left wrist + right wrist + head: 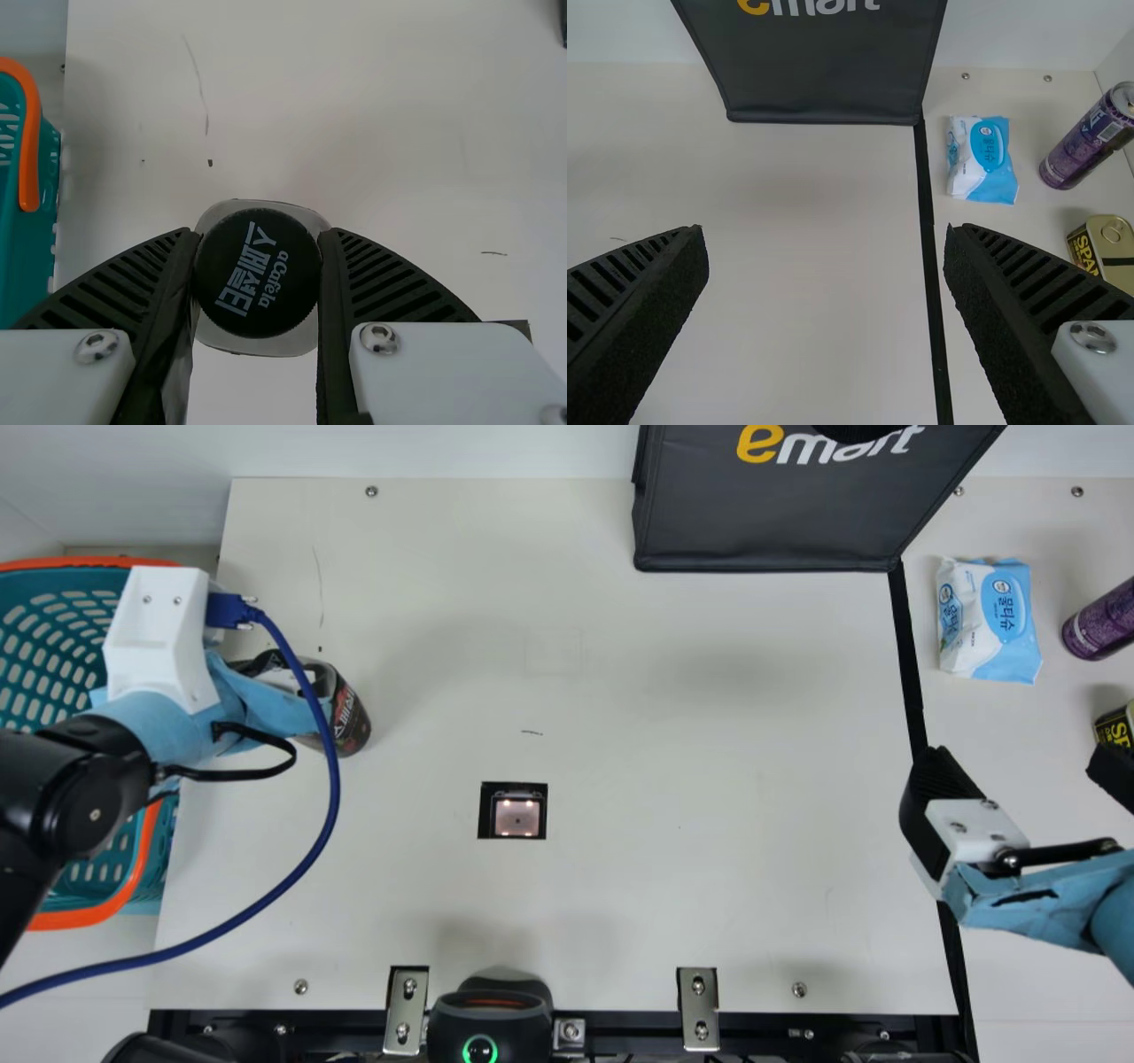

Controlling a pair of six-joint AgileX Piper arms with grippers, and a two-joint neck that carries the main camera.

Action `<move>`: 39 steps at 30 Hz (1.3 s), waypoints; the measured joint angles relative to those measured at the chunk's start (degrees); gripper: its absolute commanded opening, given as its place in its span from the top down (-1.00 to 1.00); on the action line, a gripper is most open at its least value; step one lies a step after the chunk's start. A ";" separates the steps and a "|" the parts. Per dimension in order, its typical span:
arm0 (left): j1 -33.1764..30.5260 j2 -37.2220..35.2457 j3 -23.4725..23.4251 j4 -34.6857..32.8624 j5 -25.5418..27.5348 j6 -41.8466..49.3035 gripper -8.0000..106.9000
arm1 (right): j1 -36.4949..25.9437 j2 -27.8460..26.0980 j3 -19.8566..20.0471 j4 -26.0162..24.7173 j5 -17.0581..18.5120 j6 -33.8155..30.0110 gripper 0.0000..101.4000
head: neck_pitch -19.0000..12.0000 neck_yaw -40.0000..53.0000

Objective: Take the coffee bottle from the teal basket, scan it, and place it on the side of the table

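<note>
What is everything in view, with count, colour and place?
Coffee bottle: one, dark with black cap, gripped at the table's left side
Teal basket: one, teal with orange rim, left of the table
Table: one, cream, centre
Scanner window: one, black-framed, set in the tabletop
Ringed device: one, black with green ring, near edge
Brackets: two, silver, near edge
Bag: one, black, far edge
Strip: one, black, right side
Wipes pack: one, white and blue, right of strip
Can: one, purple, far right
Tin: one, gold, nearer than can
Cable: one, blue, at left arm
Left claw: one, black, on bottle
Right claw: one, black, right side, open
</note>
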 measured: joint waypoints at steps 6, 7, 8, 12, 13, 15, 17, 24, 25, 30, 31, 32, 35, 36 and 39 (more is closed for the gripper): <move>-2.55 -1.92 -2.54 2.85 5.45 -5.98 1.00 | 0.00 0.00 0.00 0.00 0.00 0.00 -0.87 | 0.00 0.00; -3.12 -2.22 -2.98 3.32 6.35 -6.96 1.00 | 0.00 0.00 0.00 0.00 0.00 0.00 -0.87 | 0.00 -0.09; -3.74 -2.44 -3.25 3.63 7.41 -7.74 1.00 | 0.00 0.00 0.00 0.00 0.00 0.00 -0.87 | 0.00 0.00; -6.48 -3.54 -4.47 5.50 10.70 -11.49 1.00 | 0.00 0.00 0.00 0.00 0.00 0.00 -0.87 | 0.00 0.00; -7.24 -3.68 -4.63 5.91 11.41 -12.43 1.00 | 0.00 0.00 0.00 0.00 0.00 0.00 -0.87 | 0.00 0.00; -8.78 -4.08 -4.76 6.61 12.50 -14.31 1.00 | 0.00 0.00 0.00 0.00 0.00 0.00 -0.87 | 0.00 -0.09; -10.62 -4.34 -4.76 7.28 13.35 -15.88 1.00 | 0.00 0.00 0.00 0.00 0.00 0.00 -0.87 | 0.00 0.00; -17.31 -4.68 -4.43 9.21 14.15 -21.40 1.00 | 0.00 0.00 0.00 0.00 0.00 0.00 -0.87 | 0.00 0.00; -18.36 -4.68 -4.43 9.40 14.30 -22.08 1.00 | 0.00 0.00 0.00 0.00 0.00 0.00 -0.87 | 0.00 0.00; -23.44 -4.27 -4.54 10.81 14.77 -25.19 1.00 | 0.00 0.00 0.00 0.00 0.00 0.00 -0.87 | 0.00 0.00; -24.49 -4.14 -4.76 11.14 14.77 -25.88 1.00 | 0.00 0.00 0.00 0.00 0.00 0.00 -0.87 | 0.00 0.00; -25.54 -4.01 -4.78 11.42 14.83 -26.38 1.00 | 0.00 0.00 0.00 0.00 0.00 0.00 -0.87 | 0.00 0.00; -28.47 -3.47 -5.19 12.29 15.24 -28.61 1.00 | 0.00 0.00 0.00 0.00 0.00 0.00 -0.87 | 0.00 0.00; -29.28 -3.23 -5.31 12.62 15.24 -29.35 1.00 | 0.00 0.00 0.00 0.00 0.00 0.00 -0.87 | 0.00 -0.09; -32.38 -2.50 -5.92 13.52 15.82 -31.51 1.00 | 0.00 0.00 0.00 0.00 0.00 0.00 -0.87 | 0.00 0.00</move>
